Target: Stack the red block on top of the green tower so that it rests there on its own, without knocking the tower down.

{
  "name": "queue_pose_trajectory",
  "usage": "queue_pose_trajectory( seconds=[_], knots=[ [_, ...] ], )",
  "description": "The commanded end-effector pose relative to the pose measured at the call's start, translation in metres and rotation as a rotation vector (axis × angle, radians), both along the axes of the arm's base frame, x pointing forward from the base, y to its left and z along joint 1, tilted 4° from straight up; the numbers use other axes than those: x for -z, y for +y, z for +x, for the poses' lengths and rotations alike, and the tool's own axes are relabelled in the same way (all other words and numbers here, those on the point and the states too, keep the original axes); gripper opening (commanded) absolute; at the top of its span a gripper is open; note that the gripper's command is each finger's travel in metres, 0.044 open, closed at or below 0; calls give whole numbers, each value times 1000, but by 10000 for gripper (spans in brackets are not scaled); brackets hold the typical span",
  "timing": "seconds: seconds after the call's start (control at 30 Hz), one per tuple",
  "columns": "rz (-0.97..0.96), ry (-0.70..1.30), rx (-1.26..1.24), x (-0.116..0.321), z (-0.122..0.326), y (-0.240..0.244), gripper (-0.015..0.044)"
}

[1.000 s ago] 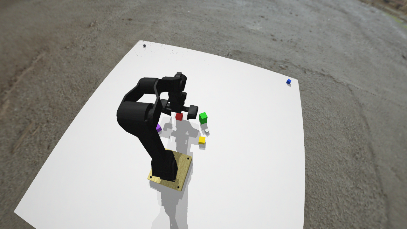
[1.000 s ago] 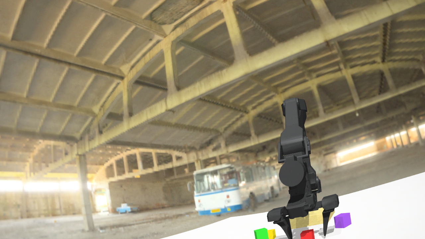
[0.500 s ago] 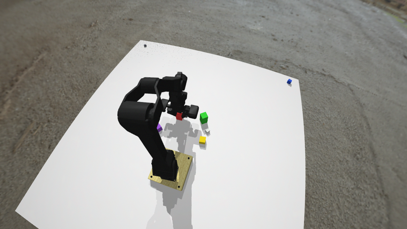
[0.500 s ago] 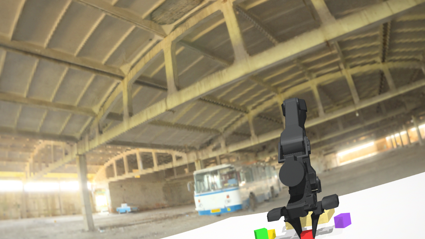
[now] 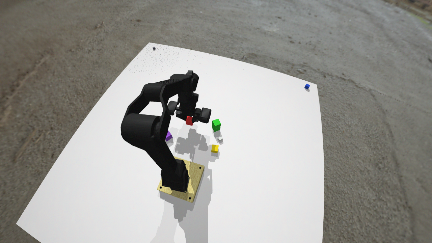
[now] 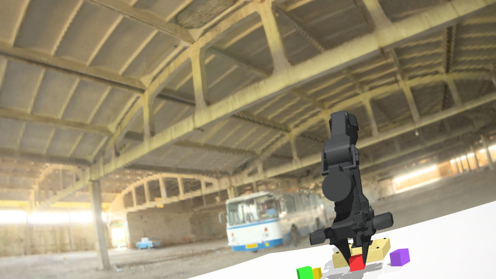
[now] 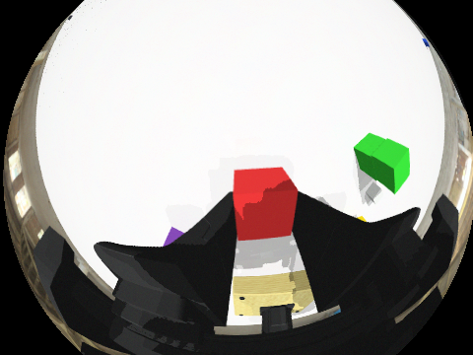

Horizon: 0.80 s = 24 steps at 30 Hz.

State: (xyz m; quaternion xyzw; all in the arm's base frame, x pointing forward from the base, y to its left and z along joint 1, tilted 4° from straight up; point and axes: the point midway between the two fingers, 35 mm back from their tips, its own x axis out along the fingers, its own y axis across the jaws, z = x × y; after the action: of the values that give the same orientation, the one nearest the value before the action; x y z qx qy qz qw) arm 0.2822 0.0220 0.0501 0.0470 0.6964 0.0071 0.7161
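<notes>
The red block (image 5: pixel 189 121) (image 6: pixel 356 260) (image 7: pixel 266 214) is between the fingertips, with its lower part showing in the exterior view. My gripper (image 5: pixel 189 119) (image 6: pixel 357 264) (image 7: pixel 260 196) is shut on it and holds it a little above the white table, its shadow apart from it. The green tower (image 5: pixel 216 124) (image 6: pixel 304 272) (image 7: pixel 394 157) is two green blocks, one on the other. It stands upright to the right of my gripper in the top view and the wrist view. Its lower part is cut off in the exterior view.
A yellow block (image 5: pixel 214 148) (image 6: pixel 317 272) and a small white piece (image 5: pixel 220 139) lie near the tower, on the base side. A purple block (image 5: pixel 168 136) (image 6: pixel 400 257) (image 7: pixel 173 237) lies on the other side. A blue block (image 5: pixel 306 86) and a small dark block (image 5: pixel 154 48) sit at far corners.
</notes>
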Motion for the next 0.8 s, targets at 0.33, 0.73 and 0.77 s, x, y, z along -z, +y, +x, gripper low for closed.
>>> queue_pose_trajectory(
  seconds=[0.33,0.73,0.77],
  knots=[
    [-2,-19,-4,-73,1,-5,0],
    [-3,-19,-4,-83,1,-13,0],
    [-4,-19,-4,-83,2,-18,0]
  ],
)
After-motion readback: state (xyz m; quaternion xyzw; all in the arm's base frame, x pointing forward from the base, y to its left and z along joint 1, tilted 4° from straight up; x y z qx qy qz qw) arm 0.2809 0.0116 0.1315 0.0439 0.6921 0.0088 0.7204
